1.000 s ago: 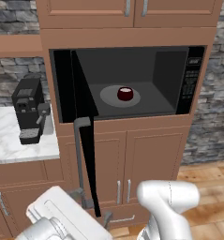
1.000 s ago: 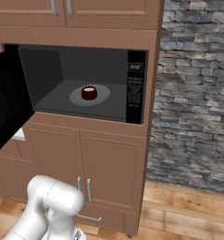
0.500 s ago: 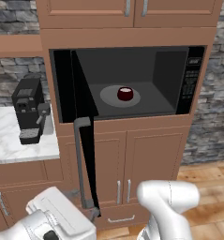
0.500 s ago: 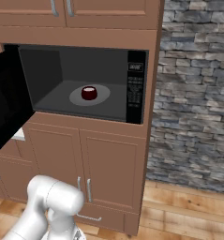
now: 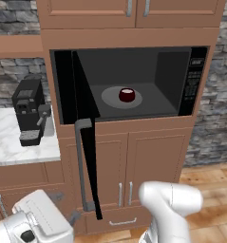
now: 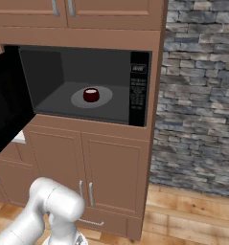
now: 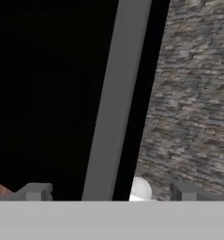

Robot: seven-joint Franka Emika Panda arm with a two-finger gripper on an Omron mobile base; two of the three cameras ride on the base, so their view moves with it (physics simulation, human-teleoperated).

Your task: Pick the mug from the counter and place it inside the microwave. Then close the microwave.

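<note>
From the left base view we see the microwave (image 5: 129, 80) standing wide open, its dark glass door (image 5: 84, 142) swung out toward us with the long grey bar handle (image 5: 81, 163) running down its edge. The mug (image 5: 127, 95), small and dark red, sits upright on the round grey turntable (image 5: 110, 98) inside the cavity. To the left, a black coffee machine (image 5: 30, 111) stands on the white marble counter (image 5: 10, 144), well apart from the mug. Over to the right base view, we get the mug (image 6: 91, 94) again near the middle of the turntable (image 6: 80, 99), the button panel (image 6: 138, 88) on the microwave's right side, and the open door (image 6: 8, 105) jutting out at the left edge. A grey stone wall (image 6: 200, 95) fills the right of that picture. Down in the hand view, we look straight at the door handle (image 7: 118, 98), a grey bar crossing the dark glass, with the gripper (image 7: 108, 191) spread wide, its jaws on either side of the bar and closed on nothing.
</note>
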